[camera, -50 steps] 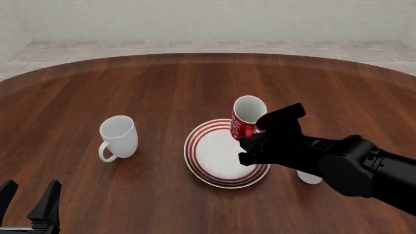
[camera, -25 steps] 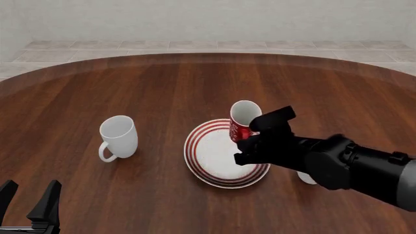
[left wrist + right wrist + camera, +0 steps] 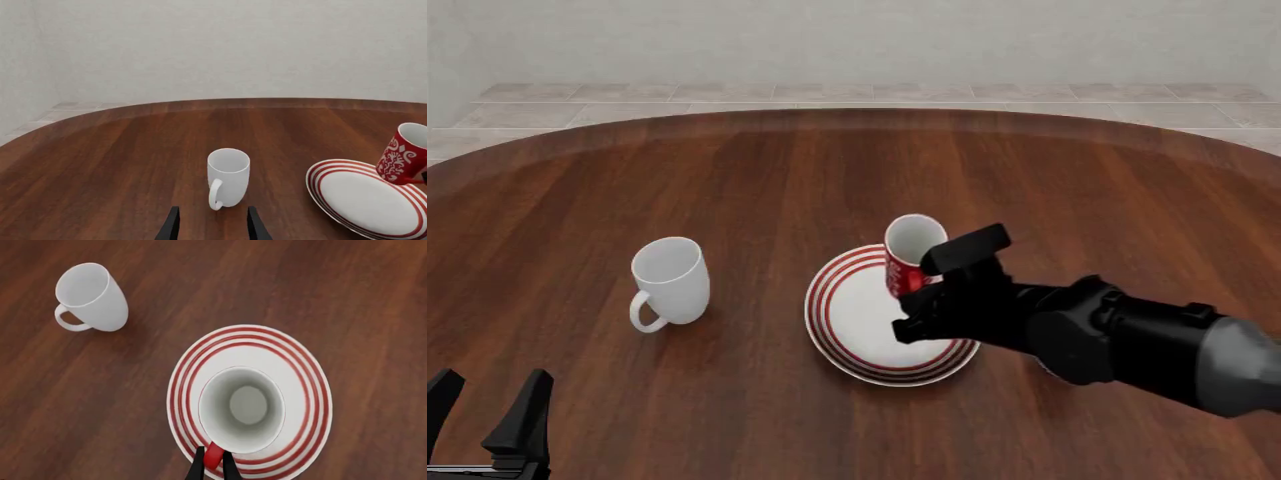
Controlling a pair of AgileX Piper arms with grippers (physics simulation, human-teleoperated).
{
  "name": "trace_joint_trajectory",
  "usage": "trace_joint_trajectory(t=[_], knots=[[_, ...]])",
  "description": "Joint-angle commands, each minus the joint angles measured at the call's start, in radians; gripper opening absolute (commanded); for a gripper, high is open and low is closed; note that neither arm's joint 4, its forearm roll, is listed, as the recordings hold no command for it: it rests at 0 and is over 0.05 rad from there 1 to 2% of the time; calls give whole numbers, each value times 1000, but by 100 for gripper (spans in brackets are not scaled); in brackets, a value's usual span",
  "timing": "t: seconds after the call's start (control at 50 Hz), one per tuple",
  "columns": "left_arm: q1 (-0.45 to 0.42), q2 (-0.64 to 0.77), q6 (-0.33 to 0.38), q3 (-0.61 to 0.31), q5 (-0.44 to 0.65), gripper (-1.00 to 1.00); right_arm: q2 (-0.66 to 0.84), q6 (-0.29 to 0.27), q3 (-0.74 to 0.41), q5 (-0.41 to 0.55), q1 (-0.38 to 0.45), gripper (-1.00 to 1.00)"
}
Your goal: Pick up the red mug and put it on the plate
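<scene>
Table (image 3: 761, 160): round dark wood, carrying the plate and mugs; a pale tiled floor and wall lie beyond its far edge.

Right arm (image 3: 1121, 335): black, reaching in from the front view's right across the near right part of the plate.

Plate (image 3: 843, 320): white with concentric red rings at the rim, lying flat near the table's middle. In the right wrist view (image 3: 303, 370) the red mug's mouth covers much of its white centre.

White mug (image 3: 670, 278): plain, upright on the table well left of the plate, handle toward the near left. It also shows in the left wrist view (image 3: 228, 177) and the right wrist view (image 3: 93, 297).

Red mug (image 3: 910, 248): mouth up, tilted a little, over the far right part of the plate, held by its handle. White pattern on its side shows in the left wrist view (image 3: 403, 157); whether its base touches the plate cannot be told. White interior seen from above (image 3: 243, 407).

Right hand (image 3: 212, 466): two thin fingers pinching the red handle between them.

Left hand (image 3: 491, 415): at the near left corner of the front view, low over the table, fingers spread with nothing between them; also seen in its own wrist view (image 3: 212, 225).
</scene>
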Motion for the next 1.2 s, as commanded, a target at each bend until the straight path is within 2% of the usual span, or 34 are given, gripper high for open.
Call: trace_joint_trajectory(t=[0.02,1.2], knots=[[0,0,0,0,0,100,23,10,-6,-13,11,-100],[0,0,0,0,0,100,93,8,-7,-29,14,-100]])
